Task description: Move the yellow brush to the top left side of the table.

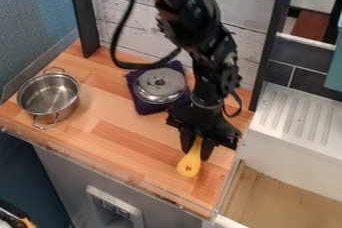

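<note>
While the very front is mostly a grey panel (57, 177), there's a pale socket plate (100, 197) set into it, plus some black and orange thing (17, 217) poking in at the lower left corner, too cut off to name. Right above the panel a clear strip (87, 158) runs along the near edge of the wooden counter (127, 144).

So, the yellow brush (190, 164): it's over the near right part of the counter, wide rounded end toward the camera, with a small dark mark on it. Its narrow end goes up into the black gripper (197, 155), which has it pinched between its two fingers, pointing down. Can't really say if the wide end touches the wood.

Off to the right, just past the counter's edge, sits a white sink (300, 169) with a wood-coloured bottom and a ridged drainboard (294, 114) behind.

Further back on the left there's an open metal pot (48, 97) with two loop handles. Around the middle, a shiny metal lid (160, 87) with a knob is on top of a dark purple cloth (148, 106). The arm (200, 37) comes down from the top edge, in front of whitewashed boards (240, 2) between two dark posts (83, 17).
</note>
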You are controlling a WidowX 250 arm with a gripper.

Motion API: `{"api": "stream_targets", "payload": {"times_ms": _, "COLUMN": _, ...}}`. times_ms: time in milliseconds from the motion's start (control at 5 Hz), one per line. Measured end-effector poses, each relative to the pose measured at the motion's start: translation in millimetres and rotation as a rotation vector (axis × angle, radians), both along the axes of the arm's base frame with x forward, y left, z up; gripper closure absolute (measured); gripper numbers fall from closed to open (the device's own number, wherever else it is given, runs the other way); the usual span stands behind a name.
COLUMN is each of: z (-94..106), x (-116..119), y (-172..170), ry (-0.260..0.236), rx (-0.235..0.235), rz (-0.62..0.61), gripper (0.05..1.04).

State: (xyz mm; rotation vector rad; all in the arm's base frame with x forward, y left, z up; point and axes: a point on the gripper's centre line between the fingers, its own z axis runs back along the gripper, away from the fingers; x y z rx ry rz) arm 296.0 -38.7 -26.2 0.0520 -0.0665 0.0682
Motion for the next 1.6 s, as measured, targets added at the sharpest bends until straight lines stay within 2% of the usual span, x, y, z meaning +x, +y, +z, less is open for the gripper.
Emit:
{"api": "stream_targets", "payload": {"times_ms": 200, "z": 18.2, "x": 1, "y": 7, "ry": -0.019, "rx": 0.008, "rz": 0.043, "gripper": 0.746}}
{"api": "stream_targets", "payload": {"times_ms": 400, "z": 45.4, "x": 6, "y": 24, "ry": -0.08, "rx": 0.024, "rz": 0.139, "gripper": 0.746}}
{"api": "stream_targets", "payload": {"times_ms": 600, "z": 50.5, "x": 9, "y": 54, "ry": -0.085, "rx": -0.002, "rz": 0.263, "gripper": 0.746}}
{"api": "stream_targets", "payload": {"times_ms": 800, "z": 54.5, "x": 19, "y": 91, "ry": -0.085, "rx": -0.007, "rz": 0.373, "gripper": 0.746}}
{"api": "stream_targets", "payload": {"times_ms": 1000, "z": 44.6, "x": 26, "y": 124, "ry": -0.042, "rx": -0.006, "rz": 0.461, "gripper": 0.746}}
{"api": "stream_targets", "payload": {"times_ms": 1200, "z": 36.5, "x": 36, "y": 155, "ry": -0.044, "rx": -0.014, "rz": 0.529, "gripper": 0.746}}
{"api": "stream_targets", "payload": {"times_ms": 1600, "z": 8.7, "x": 50, "y": 193, "ry": -0.026, "rx": -0.027, "rz": 0.625, "gripper": 0.746}}
